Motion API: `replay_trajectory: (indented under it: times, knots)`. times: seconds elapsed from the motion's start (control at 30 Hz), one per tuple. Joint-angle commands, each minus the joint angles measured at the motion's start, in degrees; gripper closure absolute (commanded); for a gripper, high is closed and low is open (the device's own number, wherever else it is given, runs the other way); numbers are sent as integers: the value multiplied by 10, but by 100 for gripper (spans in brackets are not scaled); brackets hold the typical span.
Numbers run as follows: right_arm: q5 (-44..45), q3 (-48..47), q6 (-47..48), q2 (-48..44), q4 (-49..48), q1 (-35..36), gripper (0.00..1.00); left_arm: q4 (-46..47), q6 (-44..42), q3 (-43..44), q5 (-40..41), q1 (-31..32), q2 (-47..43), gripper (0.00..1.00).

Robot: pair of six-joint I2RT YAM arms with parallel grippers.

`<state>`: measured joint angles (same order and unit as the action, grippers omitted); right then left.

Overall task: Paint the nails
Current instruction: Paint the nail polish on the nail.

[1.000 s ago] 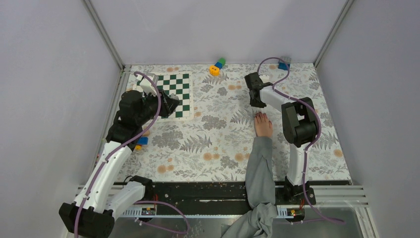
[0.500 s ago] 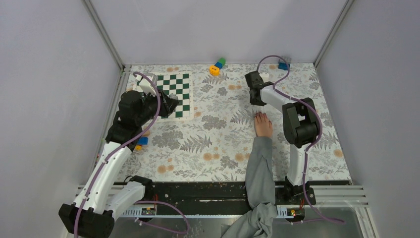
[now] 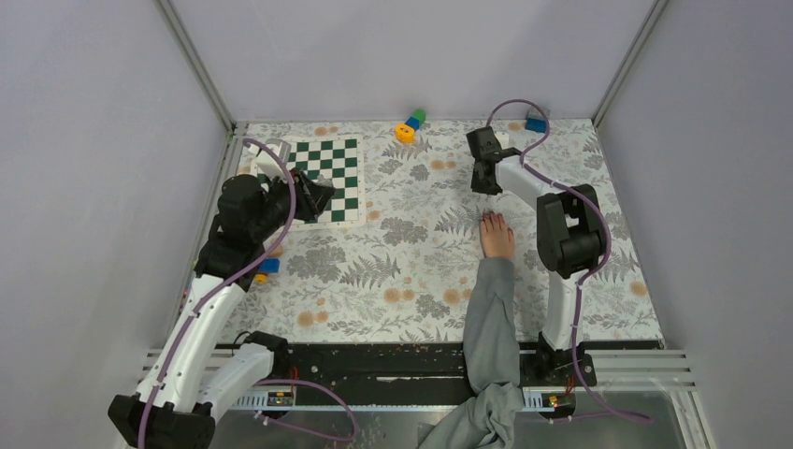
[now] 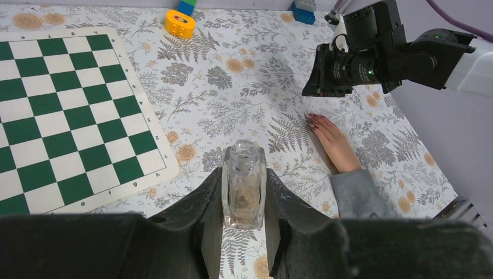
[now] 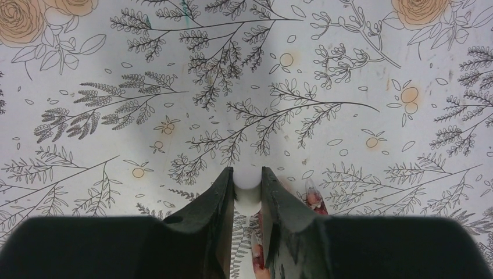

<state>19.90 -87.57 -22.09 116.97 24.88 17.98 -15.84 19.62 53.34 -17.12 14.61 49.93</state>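
Nails [image 4: 314,119]: dark red, on the fingertips of a bare hand [image 3: 497,238] lying flat, right of centre on the floral worktop [image 3: 393,271]. A grey sleeve [image 3: 491,318] trails back to the near edge.
Right end effector [image 5: 247,174]: jaws pinched on a small white cap [image 5: 248,181], hovering just past the fingertips on the far side. Any brush below the cap is hidden.
Left end effector [image 4: 244,174]: clamped tight round a clear glass bottle [image 4: 244,192] with no cap seen on its neck. It sits at the chessboard [image 3: 327,178], well apart from the hand.
Risk: with the tip out of sight, a descent could land on skin or cloth and not on a nail. Too hard a press would smear. A twitch of the hand would spoil the aim. Tilting the bottle could spill it.
Room: open cloth lies between hand and chessboard. On the hand's other side the right arm's own elbow [image 3: 564,238] stands just beside it, so sideways room there is tight. The far wall and a blue block [image 3: 535,123] are near, behind the right end effector.
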Motion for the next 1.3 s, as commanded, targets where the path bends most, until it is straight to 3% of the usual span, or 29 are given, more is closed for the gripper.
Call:
replay_trajectory:
  times: [0.0, 0.53, 1.27]
  knots:
    - [-20, -5, 6, 0, -3, -8, 100, 29, 15, 22, 18, -2, -17, 100]
    - [-10, 27, 13, -3, -16, -8, 100, 27, 22, 15, 16, -3, -26, 100]
    - [97, 11, 15, 14, -4, 27, 100, 28, 21, 10, 21, -3, -34, 100]
